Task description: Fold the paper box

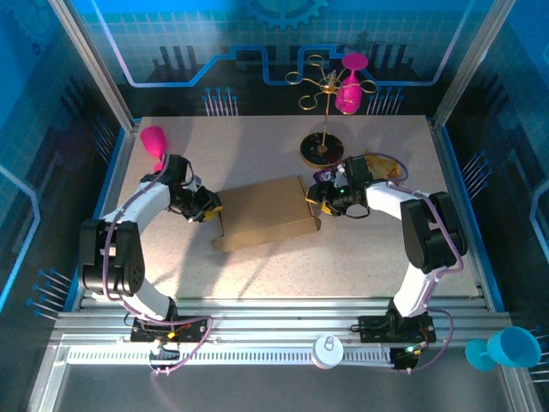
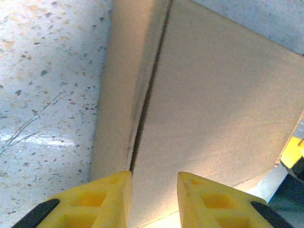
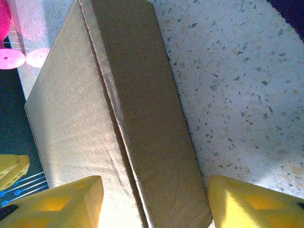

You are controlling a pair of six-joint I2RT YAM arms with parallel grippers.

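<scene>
The paper box (image 1: 266, 215) is a shallow brown carton lying in the middle of the table. My left gripper (image 1: 208, 209) is at its left end. In the left wrist view the two yellow fingers (image 2: 111, 199) stand a narrow gap apart over the box's top panel (image 2: 213, 104), next to the crease of a side flap (image 2: 118, 95); nothing is visibly pinched between them. My right gripper (image 1: 317, 202) is at the box's right end. Its fingers (image 3: 71, 204) stand wide apart and straddle the darker side panel (image 3: 152, 123).
A gold rack (image 1: 326, 86) with a pink glass (image 1: 350, 81) hanging on it stands at the back on a dark base (image 1: 322, 150). Another pink glass (image 1: 154, 142) stands at the back left. A blue cup (image 1: 506, 348) lies off the table at the front right.
</scene>
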